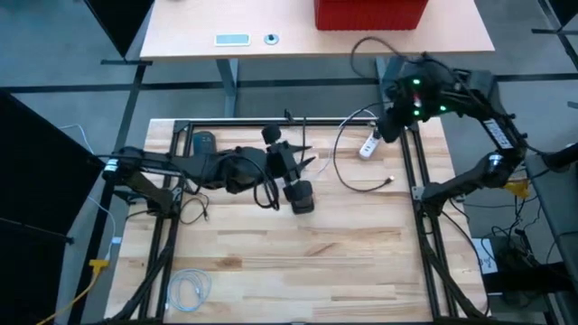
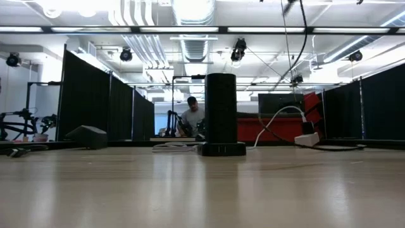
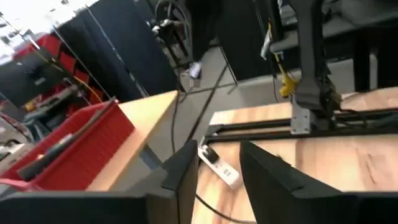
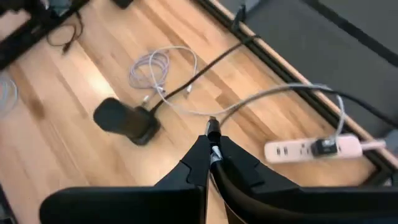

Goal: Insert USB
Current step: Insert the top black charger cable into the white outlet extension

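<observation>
Over the wooden table [image 1: 298, 262] the left arm lies stretched across the middle, its left gripper [image 3: 217, 171] closing and holding nothing, pointed toward the white power strip [image 3: 219, 168]. Up at the far right corner hangs the right gripper [image 4: 211, 158], pinching a USB plug [image 4: 212, 134] at the end of its dark cable, above the table with the strip nearby. Bulkier than the cables on the boards, a black cylindrical device [image 4: 126, 121] stands mid-table.

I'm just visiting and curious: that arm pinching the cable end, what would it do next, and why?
Probably carry the plug down toward the white power strip and line it up with a free port. The right gripper is shut on the USB plug, held above the table and not yet at the strip. The left gripper is closing over the table's middle.
</observation>
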